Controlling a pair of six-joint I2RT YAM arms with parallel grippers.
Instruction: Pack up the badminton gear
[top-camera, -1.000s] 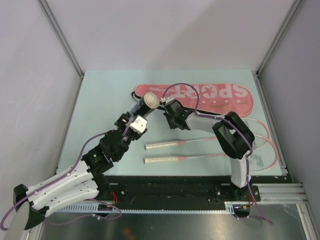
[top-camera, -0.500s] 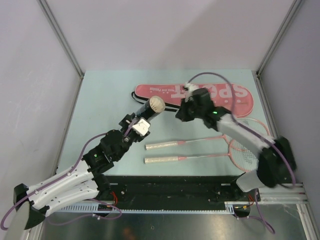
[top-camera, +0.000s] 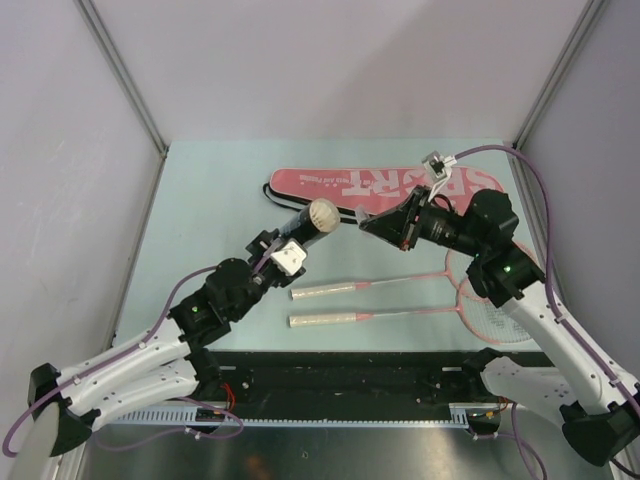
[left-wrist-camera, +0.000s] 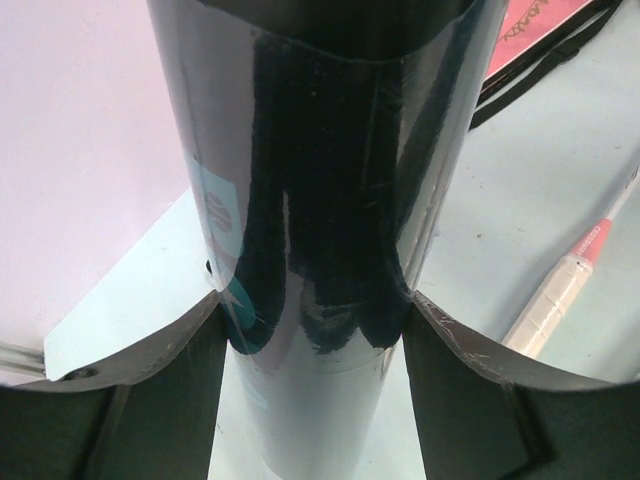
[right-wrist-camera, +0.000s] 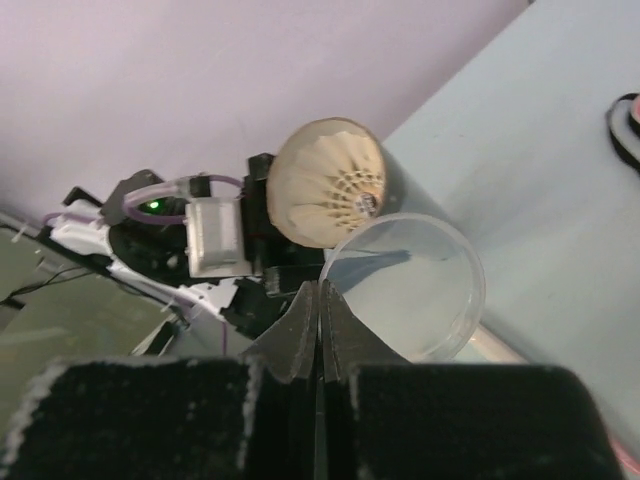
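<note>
My left gripper (top-camera: 281, 246) is clamped on the black lettered tube (top-camera: 296, 227), which it holds tilted above the table. In the left wrist view the tube (left-wrist-camera: 325, 170) fills the gap between both fingers. White feather shuttlecocks (top-camera: 322, 213) fill the tube's open mouth. My right gripper (top-camera: 362, 217) hangs just right of that mouth, shut on the rim of a clear round lid (right-wrist-camera: 408, 285). The lid sits in front of the shuttlecocks (right-wrist-camera: 325, 183). Two pink-framed rackets (top-camera: 322, 291) (top-camera: 322, 320) lie on the table, heads to the right. The pink "SPORT" bag (top-camera: 400, 184) lies behind.
The racket heads (top-camera: 510, 300) lie under my right arm near the table's right edge. The bag's black strap (left-wrist-camera: 545, 60) and one white racket handle (left-wrist-camera: 560, 295) lie on the pale table (top-camera: 200, 200) beside the tube. Walls enclose three sides.
My right arm has swung its elbow out to the right and turned, its gripper rising from near the table to the height of the tube's mouth, still shut. The left arm with the tube has barely moved.
</note>
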